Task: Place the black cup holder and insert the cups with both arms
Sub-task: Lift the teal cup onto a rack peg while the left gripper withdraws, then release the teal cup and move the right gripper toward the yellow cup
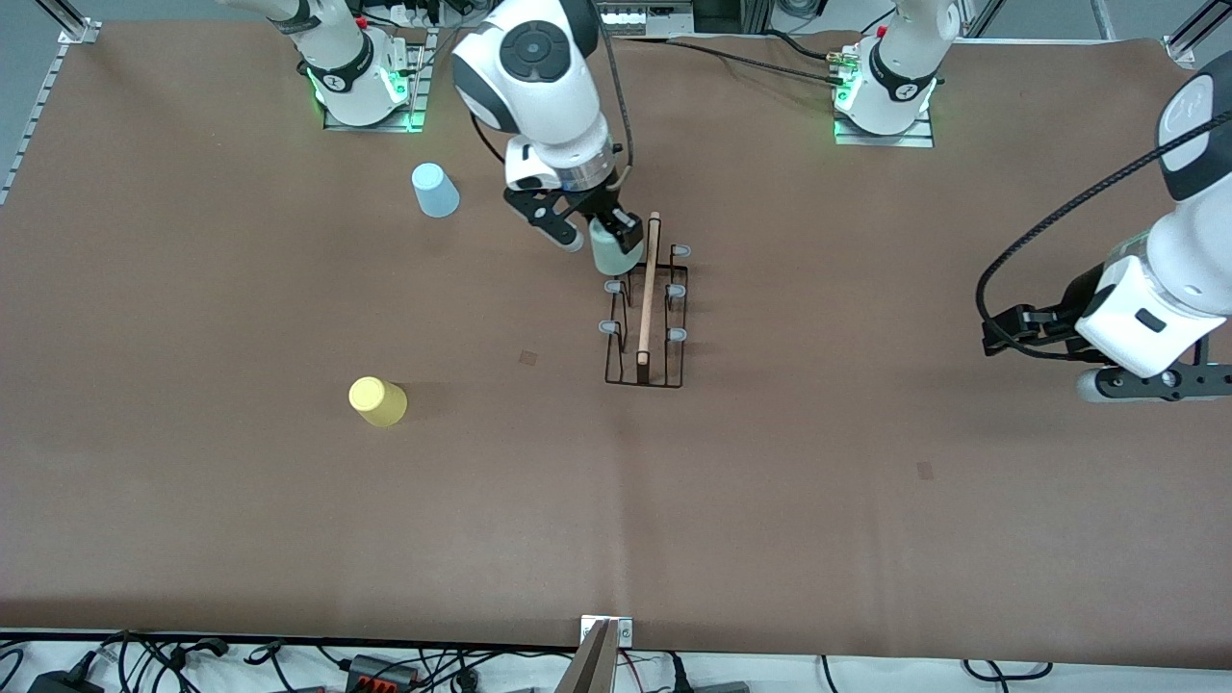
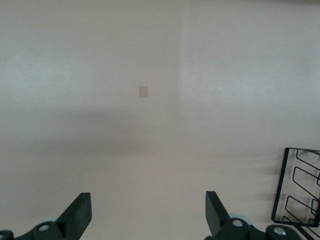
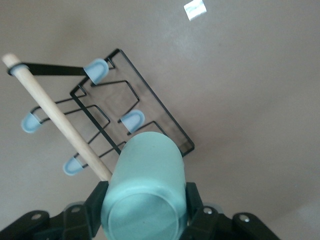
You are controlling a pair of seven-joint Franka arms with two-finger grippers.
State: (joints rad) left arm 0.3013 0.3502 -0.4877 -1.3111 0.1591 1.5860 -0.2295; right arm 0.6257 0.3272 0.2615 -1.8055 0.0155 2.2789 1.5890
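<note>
The black cup holder [image 1: 647, 322] stands mid-table with its wooden rod [image 1: 649, 289] on top and pale-blue-tipped prongs. My right gripper [image 1: 599, 234] is shut on the pale green cup [image 1: 614, 248], held upside down over the holder's end nearest the robots' bases. In the right wrist view the cup [image 3: 147, 187] sits between the fingers, above the holder [image 3: 107, 112]. The light blue cup [image 1: 435, 190] and the yellow cup [image 1: 377, 401] stand upside down toward the right arm's end. My left gripper [image 1: 1011, 332] is open and empty toward the left arm's end; its view shows the holder's edge [image 2: 298, 187].
The brown table [image 1: 866, 481] has small square marks [image 1: 528, 357] near the holder and toward the front camera [image 1: 925, 470]. Cables and a metal bracket [image 1: 604, 635] lie along the edge nearest the front camera.
</note>
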